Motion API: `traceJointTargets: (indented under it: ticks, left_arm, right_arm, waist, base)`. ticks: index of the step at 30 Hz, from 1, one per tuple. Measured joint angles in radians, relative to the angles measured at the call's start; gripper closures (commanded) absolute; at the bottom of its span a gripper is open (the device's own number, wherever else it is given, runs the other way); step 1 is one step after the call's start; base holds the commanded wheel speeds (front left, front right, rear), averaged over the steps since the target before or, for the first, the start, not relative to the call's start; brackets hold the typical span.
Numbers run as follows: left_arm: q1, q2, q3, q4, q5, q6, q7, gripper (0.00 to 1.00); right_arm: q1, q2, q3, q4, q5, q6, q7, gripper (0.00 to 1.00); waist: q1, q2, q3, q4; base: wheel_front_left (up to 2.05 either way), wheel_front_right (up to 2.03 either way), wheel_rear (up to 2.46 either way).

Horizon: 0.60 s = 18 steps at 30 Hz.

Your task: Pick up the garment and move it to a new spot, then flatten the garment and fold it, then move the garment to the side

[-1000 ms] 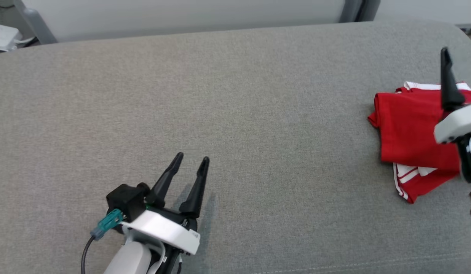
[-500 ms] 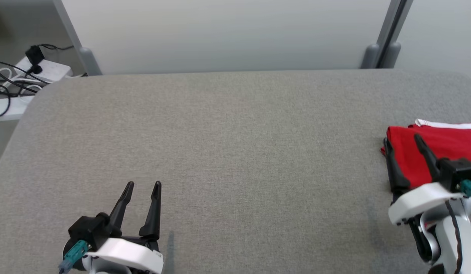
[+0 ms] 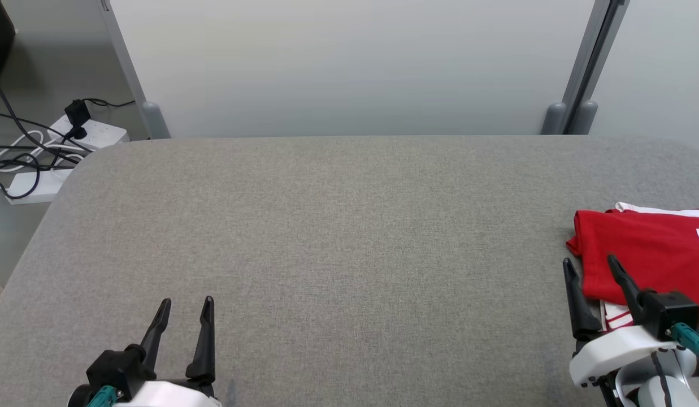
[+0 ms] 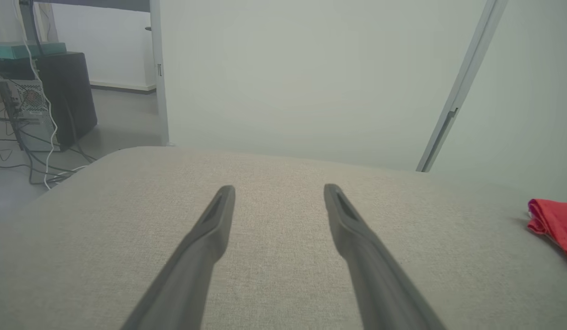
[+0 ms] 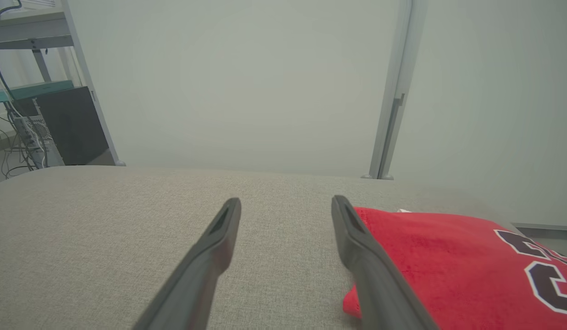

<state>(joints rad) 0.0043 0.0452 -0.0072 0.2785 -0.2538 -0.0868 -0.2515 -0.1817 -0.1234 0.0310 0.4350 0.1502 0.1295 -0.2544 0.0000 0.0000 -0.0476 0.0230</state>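
The garment (image 3: 646, 257) is a red jersey with white trim and dark lettering, folded into a compact stack at the right edge of the grey padded table (image 3: 338, 226). In the right wrist view the garment (image 5: 448, 261) lies just right of my fingers. My right gripper (image 3: 587, 261) stands open at the garment's near left corner, holding nothing. Open and empty too, my left gripper (image 3: 186, 301) hovers over bare table at the lower left, far from the garment (image 4: 556, 220).
A white power strip with black cables (image 3: 55, 152) lies on the floor beyond the table's far left corner. A pale partition wall (image 3: 349, 62) with grey posts stands behind the table. A dark computer case (image 4: 58, 96) sits on the floor to the left.
The head camera has tilted up, showing more wall and floor. My right gripper has moved from over the garment to its near left corner. Both grippers stay open.
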Motion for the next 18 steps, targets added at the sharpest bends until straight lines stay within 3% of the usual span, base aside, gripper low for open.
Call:
traceJointTargets:
  ticks: [15,16,18]
  left_arm:
    - [0.034,0.0,0.038,-0.026,0.041,0.017,0.0,0.0]
    - [0.034,0.0,0.04,-0.029,0.04,0.017,0.0,1.0]
    - [0.037,-0.002,0.038,-0.006,0.04,0.017,0.004,1.0]
  right_arm:
    - [0.051,0.038,-0.032,-0.041,-0.027,0.0,0.0,0.0]
    - [0.051,0.038,-0.032,-0.042,-0.027,0.0,0.0,1.0]
    - [0.059,0.043,-0.027,-0.024,-0.027,0.0,0.0,1.0]
  waist:
    - [0.0,0.0,-0.023,-0.006]
    - [0.0,0.0,-0.023,-0.006]
    - [0.0,0.0,-0.023,-0.006]
  base:
    - [0.0,0.0,0.0]
    - [0.0,0.0,0.0]
    - [0.0,0.0,0.0]
